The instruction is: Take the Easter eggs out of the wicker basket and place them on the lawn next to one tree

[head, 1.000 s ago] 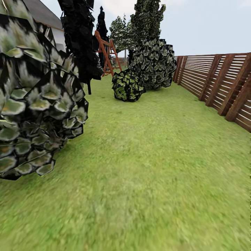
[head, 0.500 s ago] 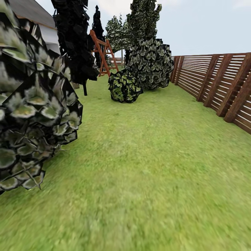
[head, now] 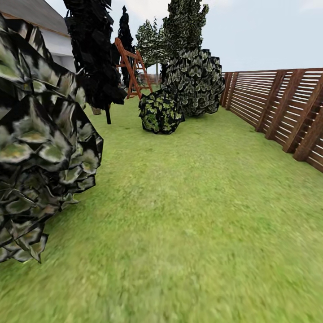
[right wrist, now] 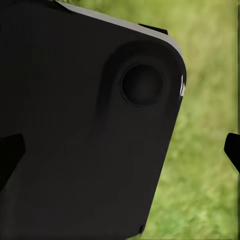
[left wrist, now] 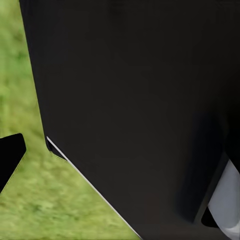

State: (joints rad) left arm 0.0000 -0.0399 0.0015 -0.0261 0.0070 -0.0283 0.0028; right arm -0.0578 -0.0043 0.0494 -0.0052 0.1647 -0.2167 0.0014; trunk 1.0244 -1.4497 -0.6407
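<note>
You have one lawn (head: 193,215) stretching ahead, and three leafy shrubs on it: one big dark shrub (head: 40,148) close at 9 o'clock, one small yellow-green bush (head: 159,112) at 12 o'clock, and one taller rounded bush (head: 195,80) just behind it toward 1 o'clock. You can count one black-leaved tree (head: 94,49) with a thin trunk at 11 o'clock, one red-brown wooden frame (head: 132,67) beside it, one slatted wooden fence (head: 278,105) running along 2 to 3 o'clock, and one house (head: 42,27) at 10 o'clock. Farther trees stand behind the bushes, at least three, though you cannot count them exactly.
</note>
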